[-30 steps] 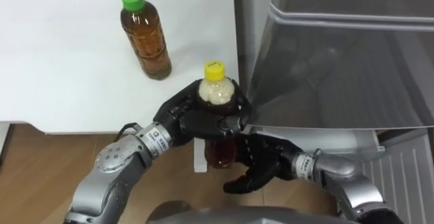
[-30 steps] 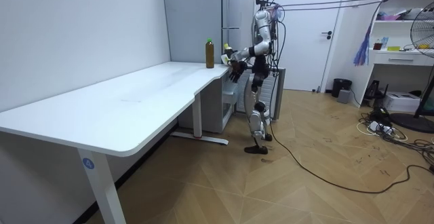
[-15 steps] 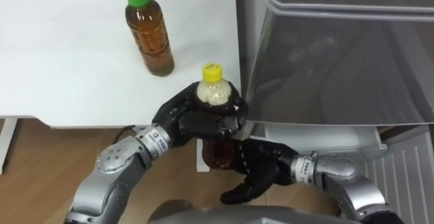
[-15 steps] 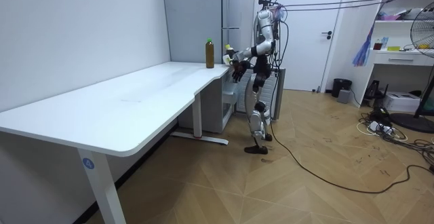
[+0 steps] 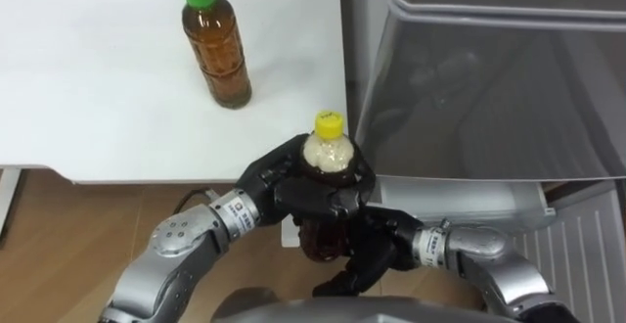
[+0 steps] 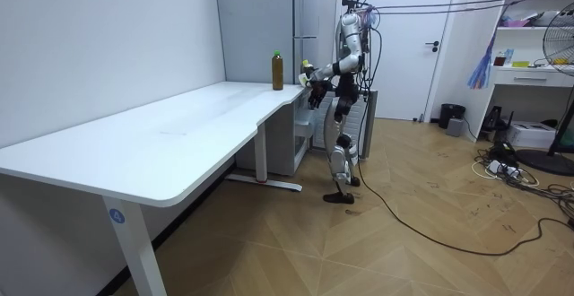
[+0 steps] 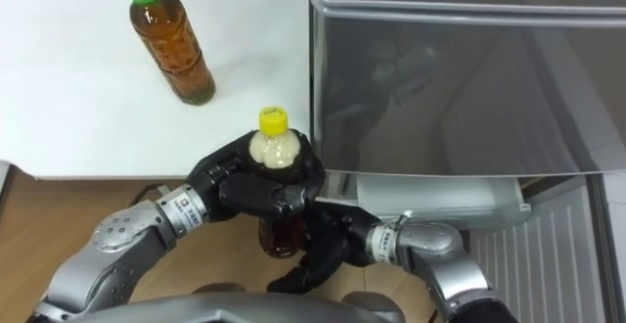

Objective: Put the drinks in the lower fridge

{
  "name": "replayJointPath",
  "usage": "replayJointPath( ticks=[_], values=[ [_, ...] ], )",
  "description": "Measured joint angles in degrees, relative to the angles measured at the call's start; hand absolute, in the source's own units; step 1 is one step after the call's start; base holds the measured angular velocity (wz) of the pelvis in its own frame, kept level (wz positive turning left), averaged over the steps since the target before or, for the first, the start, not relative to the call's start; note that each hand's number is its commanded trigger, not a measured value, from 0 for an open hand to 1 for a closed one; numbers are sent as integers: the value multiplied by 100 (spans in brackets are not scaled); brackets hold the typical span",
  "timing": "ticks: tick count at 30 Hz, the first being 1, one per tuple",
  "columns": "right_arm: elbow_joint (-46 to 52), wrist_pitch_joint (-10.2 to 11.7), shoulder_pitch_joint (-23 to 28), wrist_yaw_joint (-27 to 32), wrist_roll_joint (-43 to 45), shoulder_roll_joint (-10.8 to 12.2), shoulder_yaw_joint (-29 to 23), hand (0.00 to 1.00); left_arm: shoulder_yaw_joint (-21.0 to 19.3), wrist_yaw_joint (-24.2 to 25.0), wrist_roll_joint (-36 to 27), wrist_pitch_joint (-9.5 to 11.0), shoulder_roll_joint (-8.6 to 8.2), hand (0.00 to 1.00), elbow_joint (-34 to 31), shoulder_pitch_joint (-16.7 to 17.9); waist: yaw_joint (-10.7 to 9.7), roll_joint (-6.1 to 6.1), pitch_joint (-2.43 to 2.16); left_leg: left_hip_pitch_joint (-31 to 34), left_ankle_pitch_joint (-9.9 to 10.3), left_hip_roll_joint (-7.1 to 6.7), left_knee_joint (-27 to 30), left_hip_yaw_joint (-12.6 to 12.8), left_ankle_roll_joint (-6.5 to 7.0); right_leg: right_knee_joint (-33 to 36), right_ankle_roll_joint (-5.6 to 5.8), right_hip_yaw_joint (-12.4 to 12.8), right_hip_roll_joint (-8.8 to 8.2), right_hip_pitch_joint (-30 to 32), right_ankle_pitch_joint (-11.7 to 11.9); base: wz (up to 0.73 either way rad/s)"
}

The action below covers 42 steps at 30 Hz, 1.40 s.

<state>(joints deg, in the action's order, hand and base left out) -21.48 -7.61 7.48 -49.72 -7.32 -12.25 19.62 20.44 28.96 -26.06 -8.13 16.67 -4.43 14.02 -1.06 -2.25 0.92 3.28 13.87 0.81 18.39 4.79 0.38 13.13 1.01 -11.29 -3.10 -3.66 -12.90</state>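
Note:
A yellow-capped bottle point(image 5: 328, 153) of dark drink hangs in the air just past the table's near edge, by the fridge's corner. My left hand point(image 5: 290, 182) is shut around its body. My right hand point(image 5: 370, 253) sits just below and to the right of the bottle's base, fingers relaxed and open; I cannot tell whether it touches the bottle. A green-capped bottle point(image 5: 218, 43) of brown tea stands upright on the white table point(image 5: 98, 98), apart from both hands. In the room view I stand at the table's far end beside the fridge point(image 6: 332, 27).
The grey fridge door point(image 5: 489, 78) stands shut on the right, close to the held bottle. Below it the lower compartment is open, showing a pale drawer. Wooden floor point(image 5: 59, 225) lies under the table's edge.
My left hand has carried the yellow-capped bottle to the right, nearer the fridge. The right hand has drawn in under the bottle's base.

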Motion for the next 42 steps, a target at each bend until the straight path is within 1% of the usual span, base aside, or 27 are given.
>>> replayJointPath(
  ticks=[2,4,5,7,10,13,19,23,24,25,26,31,35,38,42],
  values=[
    [-8,-2,-3,-2,-18,0,-1,0,4,16,-2,23,-1,100,21,-1,-4,1,0,-3,0,0,5,0,0,0,0,-1,0,-1,0,0],
    [-41,-37,-1,34,-192,-17,4,0,22,76,-37,231,-23,100,182,-5,-7,8,4,-1,0,0,10,5,0,-1,0,-1,0,-14,0,0],
    [-41,-57,-1,40,-218,-17,4,0,24,76,-44,251,-29,100,199,-9,-7,8,4,0,0,0,12,6,0,-1,0,-2,0,-13,0,0],
    [-40,-69,-4,98,-283,-18,4,0,67,79,-53,393,-31,100,300,-28,-4,13,7,2,0,2,13,15,0,-1,0,-3,0,-16,0,0],
    [-39,-71,-21,163,-390,-30,12,0,130,102,-76,525,-23,100,437,-106,-6,29,16,4,1,1,-14,17,2,3,0,-1,0,-17,0,0],
    [-39,-71,-53,212,-406,-64,54,0,182,150,-72,608,-12,100,545,-177,-2,36,13,3,1,1,-23,16,3,7,0,7,2,-16,0,0],
    [-31,-67,-70,251,-613,-169,135,0,253,216,-64,676,-4,100,606,-236,7,37,10,2,-2,0,-38,21,7,8,0,15,3,-4,0,0],
    [-31,-50,-73,271,-631,-198,165,0,307,220,-19,737,-2,100,642,-268,6,36,9,-7,-3,-2,17,16,7,1,0,24,3,-6,0,0],
    [-30,-50,-73,271,-638,-202,165,36,334,221,-19,769,-3,100,661,-270,5,36,9,-5,-3,-2,24,15,7,-6,0,23,3,-8,0,0],
    [-30,-50,-73,270,-638,-208,167,76,339,221,-19,786,-2,100,668,-270,5,36,9,-4,-3,-3,29,14,7,-8,0,21,3,-10,0,0],
    [-30,-50,-72,270,-638,-211,168,100,341,221,-19,789,-2,100,671,-270,4,36,9,-4,-3,-3,31,14,7,-8,0,21,3,-11,0,0],
    [-29,-50,-73,269,-639,-224,171,100,428,223,-19,801,-1,100,702,-269,6,45,9,-2,-3,-2,33,9,7,-4,-1,25,6,-15,1,0],
    [14,-57,-70,289,-633,-242,296,100,607,316,-25,772,-2,100,944,-267,3,58,10,13,-3,5,12,-9,8,7,-3,17,14,-7,2,0],
    [13,-57,-69,291,-631,-322,378,100,647,327,-31,757,-30,100,1023,-266,14,71,11,50,-3,11,25,-5,8,41,-5,19,14,45,3,0],
    [14,83,-71,226,-615,-413,516,100,649,381,-189,655,-34,100,1043,-267,15,72,10,95,-3,20,54,-4,7,50,-6,17,21,84,4,0]
  ],
)
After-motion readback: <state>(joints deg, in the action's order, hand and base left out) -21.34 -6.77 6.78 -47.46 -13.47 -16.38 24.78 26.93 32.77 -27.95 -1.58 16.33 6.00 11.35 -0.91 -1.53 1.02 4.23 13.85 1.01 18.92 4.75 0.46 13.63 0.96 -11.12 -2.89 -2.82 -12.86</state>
